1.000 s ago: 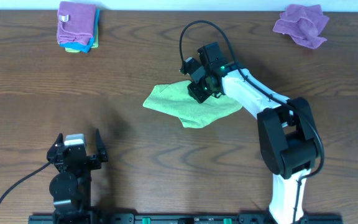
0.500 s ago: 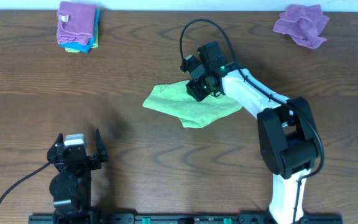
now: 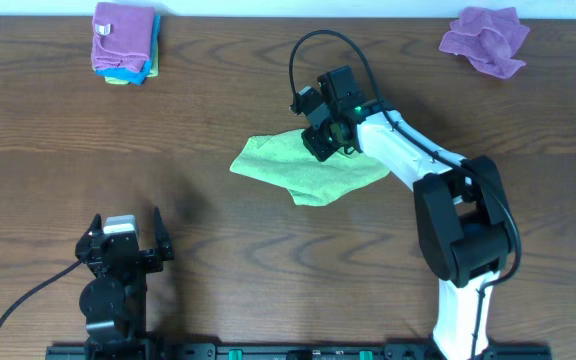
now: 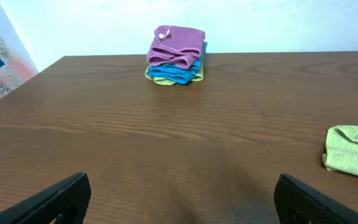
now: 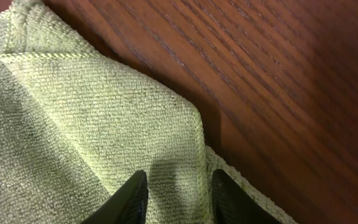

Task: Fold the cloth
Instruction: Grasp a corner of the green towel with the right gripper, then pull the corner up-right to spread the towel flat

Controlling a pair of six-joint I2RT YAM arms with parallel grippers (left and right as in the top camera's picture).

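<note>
The green cloth lies partly folded and rumpled at the table's middle. My right gripper is low over its far edge. In the right wrist view its two dark fingers are a little apart and straddle a hemmed corner of the top layer of the cloth, which lies flat between them. My left gripper rests near the table's front left, wide open and empty. From there the cloth's left end shows at the far right.
A stack of folded cloths, purple on top, sits at the back left and also shows in the left wrist view. A crumpled purple cloth lies at the back right. The table is dark wood.
My right gripper has shifted very slightly over the cloth's far edge. The cloth's shape and the left arm have not changed.
</note>
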